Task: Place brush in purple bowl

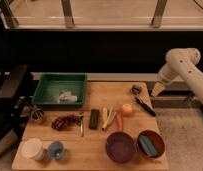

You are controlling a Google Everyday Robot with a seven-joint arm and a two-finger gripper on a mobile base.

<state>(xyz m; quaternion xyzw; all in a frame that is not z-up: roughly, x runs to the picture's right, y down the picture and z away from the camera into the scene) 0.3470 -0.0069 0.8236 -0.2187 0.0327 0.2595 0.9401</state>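
Brush (144, 102) lies on the wooden table (90, 146) near its right back corner, with the round head to the back and the handle pointing front-right. You see the gripper (157, 90) just beside the table's right edge, apart from the brush; whether it is closed you cannot tell. Purple bowl (120, 146) stands at the front edge, beside a red-brown bowl (159, 140).

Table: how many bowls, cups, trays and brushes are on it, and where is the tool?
Bowls: 2, purple bowl, red-brown bowl
Cups: 2, white cup, blue cup
Trays: 1, green tray
Brushes: 1, brush
Total: 6
The tool is at the table right edge, beside the brush head.
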